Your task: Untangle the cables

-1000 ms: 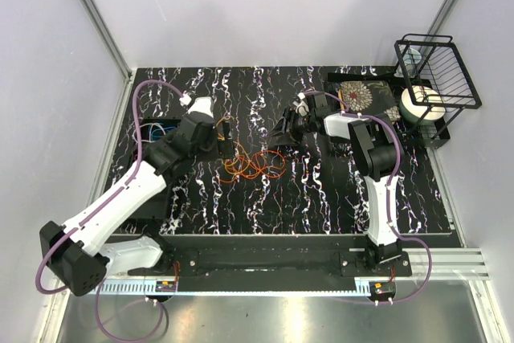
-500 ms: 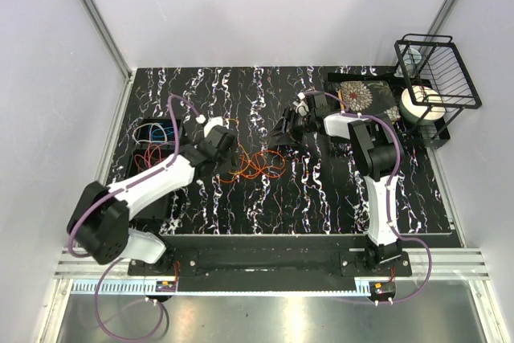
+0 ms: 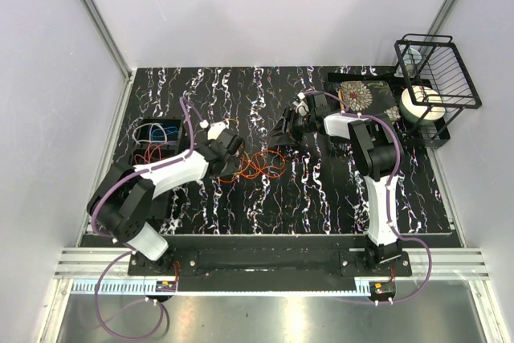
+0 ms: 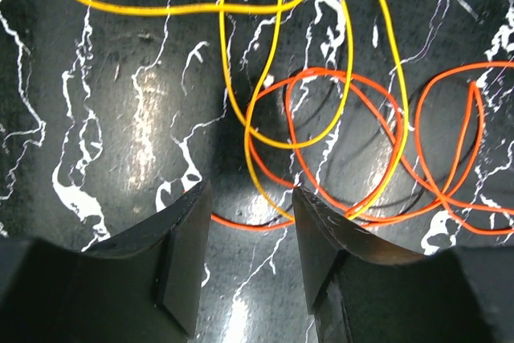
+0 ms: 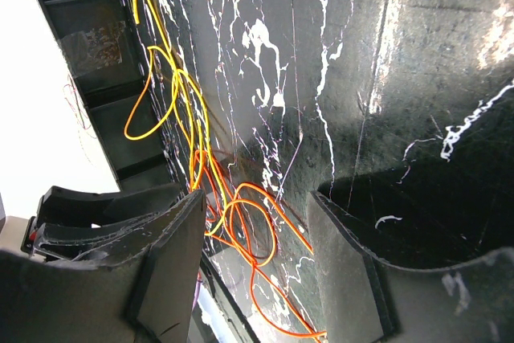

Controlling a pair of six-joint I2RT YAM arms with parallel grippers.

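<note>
A tangle of thin orange cables (image 3: 261, 165) with yellow loops lies on the black marbled table (image 3: 321, 190), near its middle. My left gripper (image 3: 234, 165) is open at the tangle's left edge. In the left wrist view its gripper (image 4: 249, 198) stands low over the table, with an orange cable (image 4: 377, 94) and a yellow cable (image 4: 227, 78) just ahead of the tips, one orange strand crossing between them. My right gripper (image 3: 277, 142) is open and empty above the tangle's far right side. In the right wrist view its gripper (image 5: 253, 206) frames the orange loops (image 5: 249, 230) and yellow strands (image 5: 173, 86).
A black bin (image 3: 138, 130) at the left holds blue and red cables (image 3: 161, 132). A black wire rack (image 3: 438, 70) with a white roll (image 3: 422, 104) stands at the back right, beside a floral tile (image 3: 357, 94).
My left arm has folded in, and its gripper has moved down and to the right onto the tangle's left edge. The right arm has not moved.
</note>
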